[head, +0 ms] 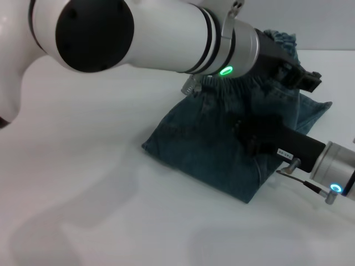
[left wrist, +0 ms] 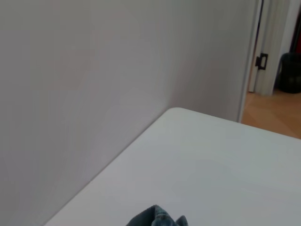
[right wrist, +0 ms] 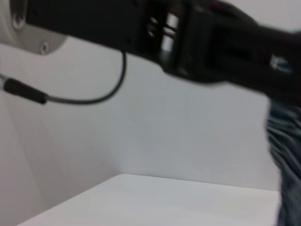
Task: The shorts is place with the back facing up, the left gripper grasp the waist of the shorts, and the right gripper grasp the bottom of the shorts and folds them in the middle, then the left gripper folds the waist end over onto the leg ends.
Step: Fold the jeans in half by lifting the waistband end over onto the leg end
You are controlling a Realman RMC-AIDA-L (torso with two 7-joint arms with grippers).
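On the white table your shorts lie folded. Above their far edge, the left gripper pinches denim, its arm crossing from the left. Over their right side, the right gripper rests low; you cannot tell its grip.

Head camera looked down from close above the white table past the left arm, left wrist camera faced outward over the tabletop toward wall and doorway, right wrist camera sat close under an arm, all sharing the shorts.
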